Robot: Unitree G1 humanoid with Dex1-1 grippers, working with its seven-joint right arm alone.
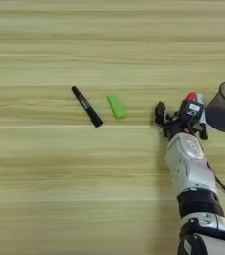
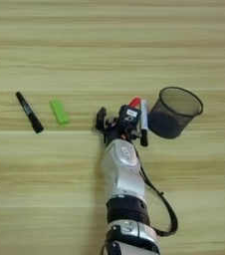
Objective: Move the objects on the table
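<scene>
A black marker (image 1: 87, 106) lies slanted on the table (image 1: 59, 189), left of centre. Just to its right is a green block (image 1: 117, 106). Further right, my right gripper (image 2: 113, 122) rests low over the wood and is partly closed and closing, its left finger (image 2: 101, 119) spread out to the side. A thin red pen (image 2: 134, 102) pokes out from behind the gripper's body, and most of it is hidden. A white marker (image 2: 144, 117) with a black cap lies right of the gripper, beside the pen.
A dark mesh cup (image 2: 174, 112) stands just right of the white marker, close to the gripper. My silver forearm (image 2: 122, 174) runs down to the bottom edge. Bare wood stretches across the far side and the left.
</scene>
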